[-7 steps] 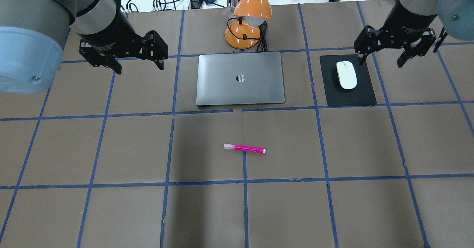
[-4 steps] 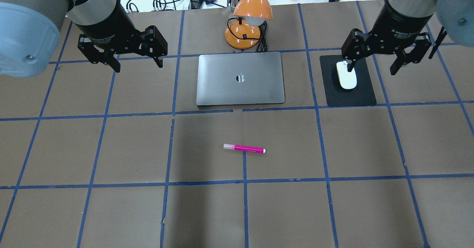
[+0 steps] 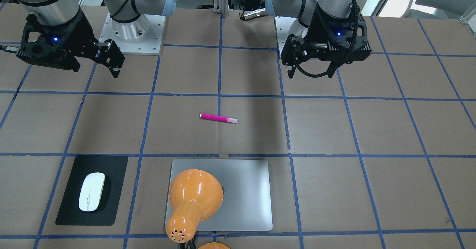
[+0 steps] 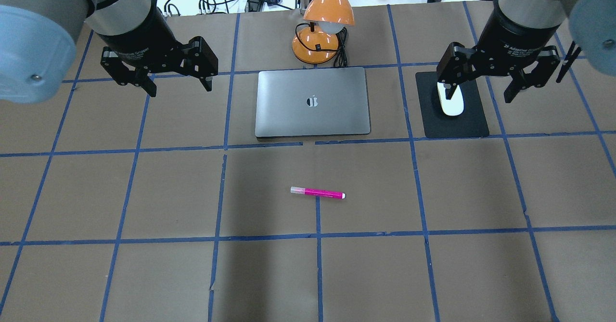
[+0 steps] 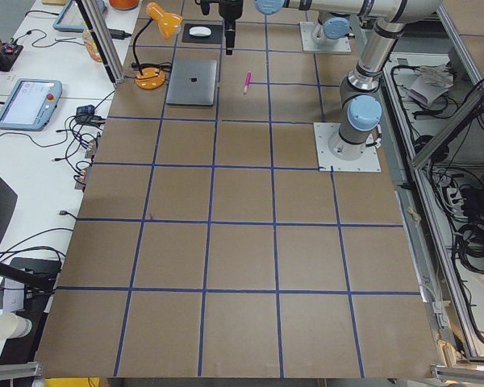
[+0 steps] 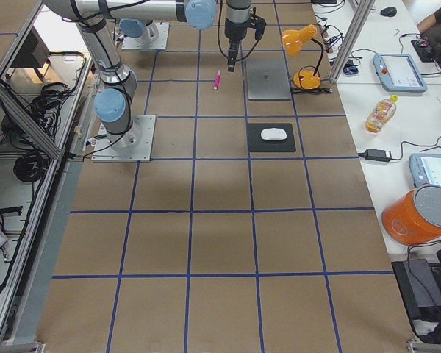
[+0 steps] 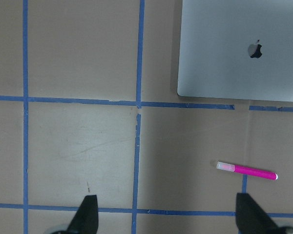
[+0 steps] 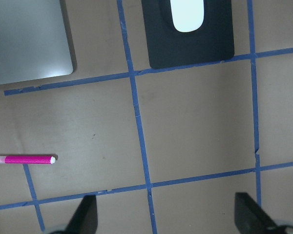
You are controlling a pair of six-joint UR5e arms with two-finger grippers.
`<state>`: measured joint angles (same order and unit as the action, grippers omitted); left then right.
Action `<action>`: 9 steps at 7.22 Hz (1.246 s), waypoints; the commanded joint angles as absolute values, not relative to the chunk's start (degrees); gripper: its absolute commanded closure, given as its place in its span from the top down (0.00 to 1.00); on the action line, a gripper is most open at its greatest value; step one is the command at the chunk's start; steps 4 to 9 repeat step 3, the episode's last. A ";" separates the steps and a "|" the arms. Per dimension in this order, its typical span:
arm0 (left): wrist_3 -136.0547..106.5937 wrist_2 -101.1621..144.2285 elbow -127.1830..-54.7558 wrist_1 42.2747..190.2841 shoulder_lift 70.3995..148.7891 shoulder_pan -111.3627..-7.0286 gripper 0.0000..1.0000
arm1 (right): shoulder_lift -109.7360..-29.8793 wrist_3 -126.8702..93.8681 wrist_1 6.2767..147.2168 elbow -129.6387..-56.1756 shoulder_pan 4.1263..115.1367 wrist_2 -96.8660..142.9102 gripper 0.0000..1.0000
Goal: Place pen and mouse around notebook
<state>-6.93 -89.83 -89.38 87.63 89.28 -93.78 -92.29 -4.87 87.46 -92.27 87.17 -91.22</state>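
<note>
Six downward views, pen [image 4: 317, 192] in all

On the tabletop [image 4: 144, 192]: one pink pen [image 4: 317, 192], one white mouse [image 3: 91, 191], one silver notebook [image 4: 313, 101], one black mouse mat [image 3: 116, 174], one orange desk lamp [image 4: 328, 19]. Two grippers: left gripper [image 4: 180, 88], right gripper [image 4: 478, 96].

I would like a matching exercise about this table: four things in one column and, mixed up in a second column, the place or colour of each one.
Things:
1. pen
2. mouse
3. notebook
4. lamp

Descriptions:
a. white, on the black mat
b. silver-grey, lying flat and closed
c. orange, standing beyond the notebook, on the side away from the robot
d. magenta, alone on the bare table

Pairs: 1-d, 2-a, 3-b, 4-c
</note>
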 commanded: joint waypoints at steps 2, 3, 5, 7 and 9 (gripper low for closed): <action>-6.94 -89.82 -89.38 87.80 89.12 -93.78 1.00 | -93.24 -4.66 87.54 -92.63 87.54 -90.88 1.00; -6.94 -89.82 -89.38 87.63 89.12 -93.78 1.00 | -93.16 -4.14 87.54 -92.64 87.54 -91.31 1.00; -6.94 -89.82 -89.38 87.63 89.12 -93.78 1.00 | -93.16 -4.14 87.54 -92.64 87.54 -91.31 1.00; -6.94 -89.82 -89.38 87.63 89.12 -93.78 1.00 | -93.16 -4.14 87.54 -92.64 87.54 -91.31 1.00; -6.94 -89.82 -89.38 87.63 89.12 -93.78 1.00 | -93.16 -4.14 87.54 -92.64 87.54 -91.31 1.00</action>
